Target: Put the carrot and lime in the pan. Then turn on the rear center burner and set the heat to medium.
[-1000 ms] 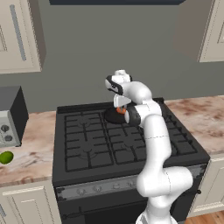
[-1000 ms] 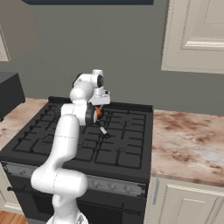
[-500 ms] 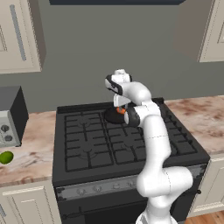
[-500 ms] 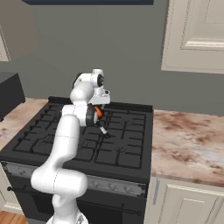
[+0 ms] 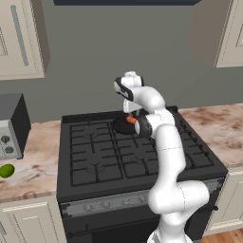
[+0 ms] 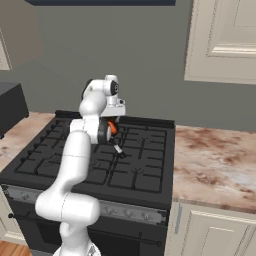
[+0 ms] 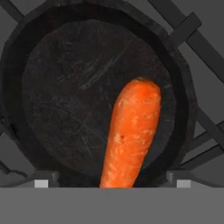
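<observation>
Jaws stand spread wide, the two fingertips of the two-finger gripper (image 7: 109, 183) showing as pale nubs at far left and far right of the hand view, neither touching anything; between them lies the small orange tapered carrot (image 7: 131, 133), free of the fingers, long axis running from between the tips up and slightly right, thick end away from the hand; it lies over the floor of the small round black frying pan (image 7: 65, 109), off-centre toward the right wall, so the first item reads as dropped in; pan sits on the black cast-iron grating (image 7: 205, 65) of the stove. From the left base view the gripper (image 5: 134, 116) hangs straight over the pan (image 5: 122, 126) at the rear of the black gas stove (image 5: 95, 156); the carrot (image 5: 131, 120) is an orange fleck beside the wrist. Relation that governs the coming move: the small round bright-green lime (image 5: 6, 170) rests on the marbled counter (image 5: 33, 166) far to the robot's left, near the counter's front edge, well apart from the hand; judgement: the single arm must rise clear of the pan and swing left and forward, perhaps with the base driving.
</observation>
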